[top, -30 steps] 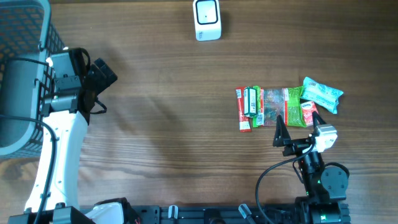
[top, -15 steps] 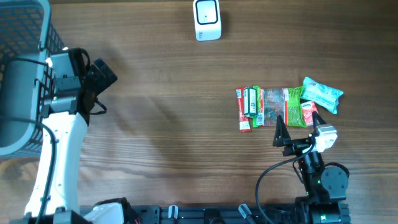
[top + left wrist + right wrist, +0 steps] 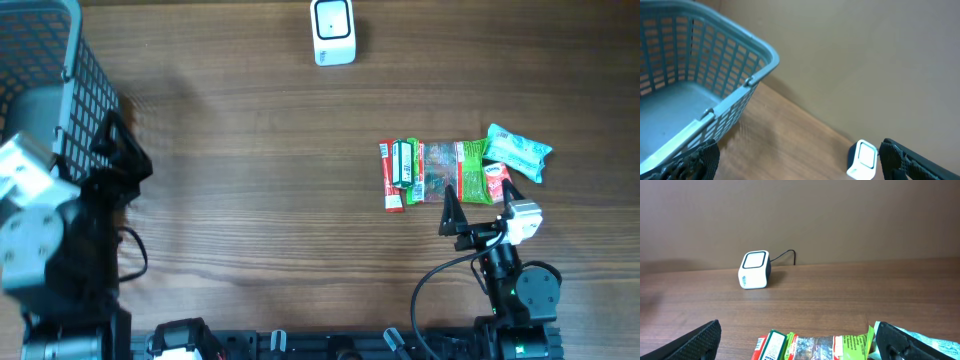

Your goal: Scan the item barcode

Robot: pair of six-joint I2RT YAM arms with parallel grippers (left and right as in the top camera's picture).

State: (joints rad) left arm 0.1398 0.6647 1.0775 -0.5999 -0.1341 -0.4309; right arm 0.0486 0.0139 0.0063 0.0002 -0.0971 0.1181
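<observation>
The left gripper (image 3: 118, 160) tilts upward, jaws wide, blue basket (image 3: 730, 60) just left of them. The right gripper (image 3: 478, 208) sits low, jaws wide, snack packets (image 3: 440, 170) right before them, white scanner (image 3: 755, 270) far ahead.

Nothing legible on any of my cams. The snack packets (image 3: 440, 172) near the desk's (image 3: 250, 200) right edge do carry print: white label blocks on the red wrapper (image 3: 390, 182) and green wrapper (image 3: 404, 165), and more on the teal packet (image 3: 518, 152). It's all too small and blurred to read, from overhead or my right wrist. The scanner (image 3: 332, 32) at the far edge shows a white face with a dark rounded-square outline.
</observation>
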